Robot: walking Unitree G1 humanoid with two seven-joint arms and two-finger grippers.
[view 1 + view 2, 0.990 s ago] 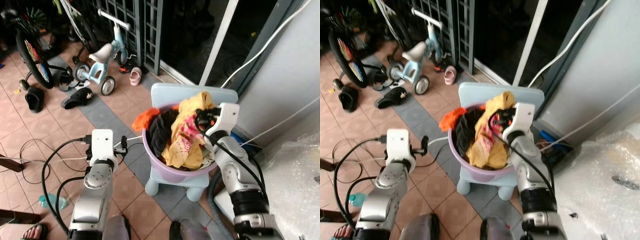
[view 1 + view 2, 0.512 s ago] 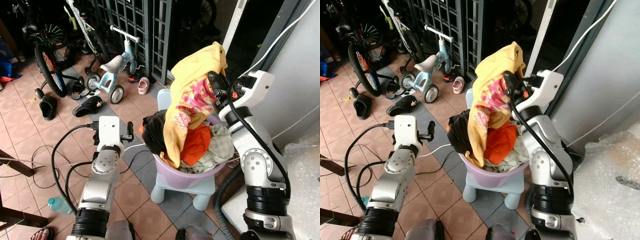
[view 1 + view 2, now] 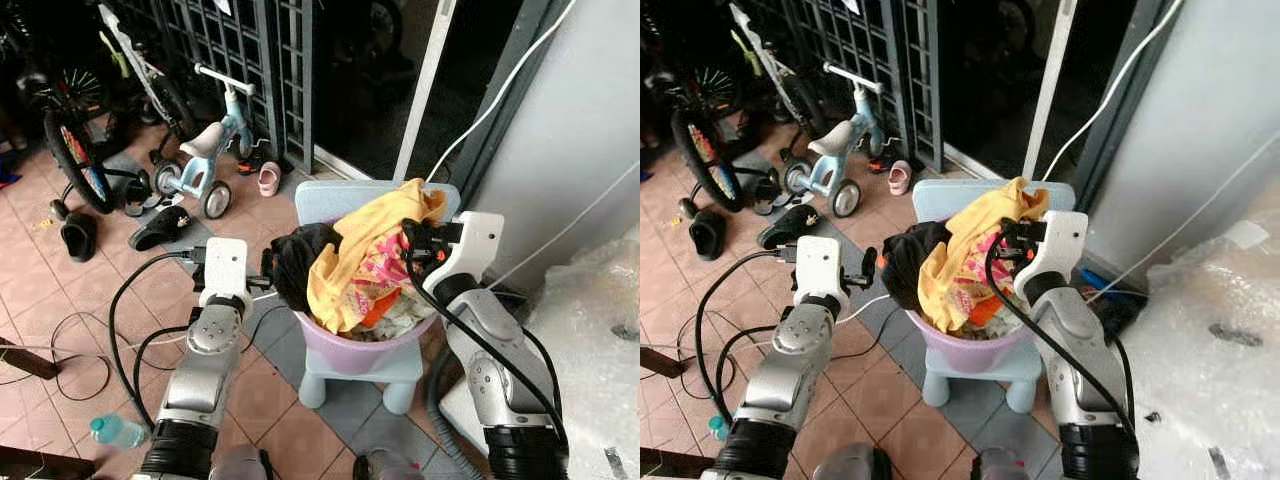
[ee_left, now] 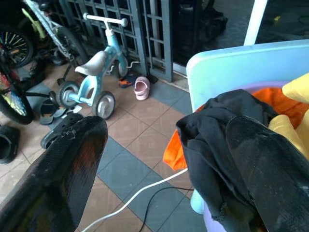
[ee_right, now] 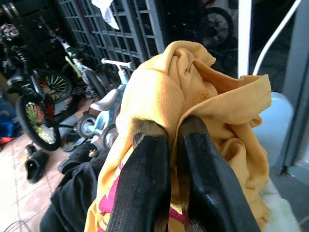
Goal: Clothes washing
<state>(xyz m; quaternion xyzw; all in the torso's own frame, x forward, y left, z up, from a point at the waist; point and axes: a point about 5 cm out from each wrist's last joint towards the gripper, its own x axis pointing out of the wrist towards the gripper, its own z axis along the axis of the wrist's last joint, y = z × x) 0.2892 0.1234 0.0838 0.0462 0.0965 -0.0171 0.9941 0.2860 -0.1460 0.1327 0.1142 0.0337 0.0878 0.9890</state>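
My right pincer [image 5: 166, 145] is clamped on a fold of the yellow shirt [image 3: 365, 265], which lies atop the heap in the purple tub [image 3: 365, 350] on a small stool [image 3: 355, 200]. My left pincer [image 4: 164, 169] stands apart at the tub's 9 o'clock rim, beside a black garment [image 3: 295, 262]. The grip looks shallow, I think; lifting could slip it, or drag tangled clothes onto the floor [image 3: 60, 290].

Head cameras look down on the basin [image 3: 365, 345]; wrist cameras view its clothes close.
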